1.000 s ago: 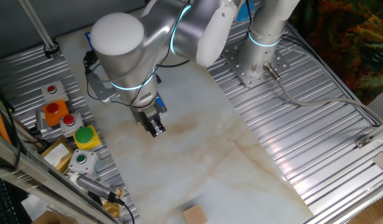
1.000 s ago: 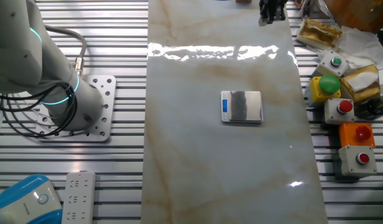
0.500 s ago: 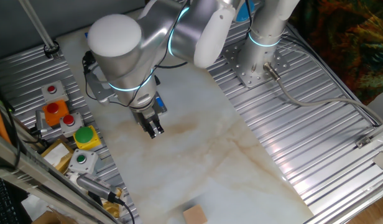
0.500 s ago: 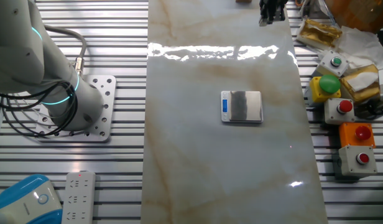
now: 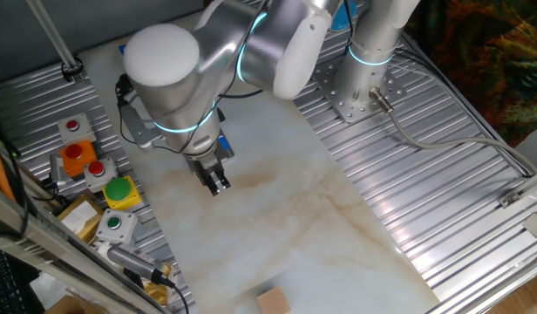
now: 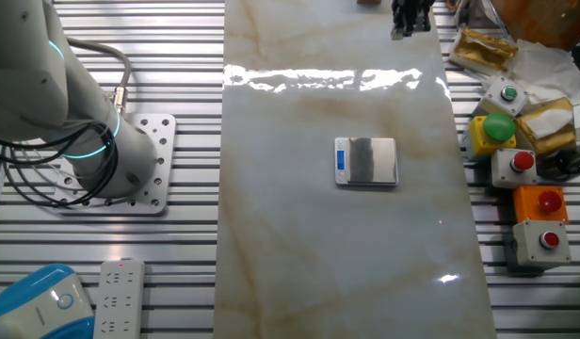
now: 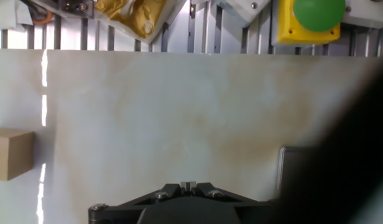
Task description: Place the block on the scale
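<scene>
The block (image 5: 273, 302) is a small tan wooden cube on the marble top at its near edge. It also shows at the left edge of the hand view (image 7: 11, 154) and just at the top edge of the other fixed view (image 6: 369, 2). The scale (image 6: 366, 161) is a grey plate with a blue strip, lying mid-table. In one fixed view only its blue edge (image 5: 221, 144) shows behind the hand. My gripper (image 5: 214, 180) hangs above the table near the scale, far from the block. Its fingers are together and hold nothing, as the hand view (image 7: 188, 185) shows.
Button boxes stand along the table's side: a green button on yellow (image 5: 120, 190), red buttons (image 5: 96, 170) and an orange box (image 5: 73, 157). A yellow bag (image 7: 132, 14) and a metal tool (image 5: 133, 262) lie by them. The arm's base (image 5: 364, 96) stands on ribbed metal.
The arm's large joint has shifted very slightly to the left. The gripper stays shut and the block and scale have not moved.
</scene>
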`<state>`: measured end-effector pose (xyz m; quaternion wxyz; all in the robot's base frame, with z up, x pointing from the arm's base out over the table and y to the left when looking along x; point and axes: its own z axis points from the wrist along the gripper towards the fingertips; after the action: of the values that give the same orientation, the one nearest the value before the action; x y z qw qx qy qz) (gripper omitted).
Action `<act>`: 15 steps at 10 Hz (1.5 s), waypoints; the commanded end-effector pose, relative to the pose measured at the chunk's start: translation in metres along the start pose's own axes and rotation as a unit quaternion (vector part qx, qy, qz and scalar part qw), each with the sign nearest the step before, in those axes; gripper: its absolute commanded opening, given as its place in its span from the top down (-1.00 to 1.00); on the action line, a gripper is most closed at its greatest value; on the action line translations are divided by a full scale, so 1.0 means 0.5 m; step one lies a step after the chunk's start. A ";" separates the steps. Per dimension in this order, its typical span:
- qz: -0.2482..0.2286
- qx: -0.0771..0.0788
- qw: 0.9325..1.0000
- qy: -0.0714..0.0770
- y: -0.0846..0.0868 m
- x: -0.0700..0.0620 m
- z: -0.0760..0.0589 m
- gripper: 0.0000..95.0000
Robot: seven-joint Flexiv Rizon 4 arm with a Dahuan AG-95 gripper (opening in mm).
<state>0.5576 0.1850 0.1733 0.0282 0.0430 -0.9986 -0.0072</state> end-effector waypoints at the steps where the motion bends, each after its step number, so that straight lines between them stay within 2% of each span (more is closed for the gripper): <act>1: -0.072 -0.010 0.997 -0.011 -0.002 0.004 0.000 1.00; 2: -0.095 -0.023 0.995 -0.013 -0.002 0.004 0.000 1.00; 3: -0.110 -0.017 0.994 -0.012 -0.002 0.004 0.000 1.00; 4: -0.112 -0.017 0.993 -0.014 -0.002 0.004 0.000 1.00; 5: -0.120 -0.020 0.993 -0.009 -0.002 0.004 0.000 1.00; 6: -0.124 -0.012 0.992 -0.008 -0.002 0.004 0.000 1.00; 7: -0.119 -0.018 0.993 -0.009 -0.002 0.004 0.000 1.00; 10: -0.129 -0.013 0.992 -0.008 -0.002 0.004 0.000 1.00; 13: -0.107 -0.014 0.994 -0.009 0.001 0.005 0.001 1.00; 15: -0.107 -0.015 0.994 -0.011 0.009 0.006 0.011 1.00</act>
<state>0.5539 0.1899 0.1664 0.0163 0.1494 -0.9883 -0.0258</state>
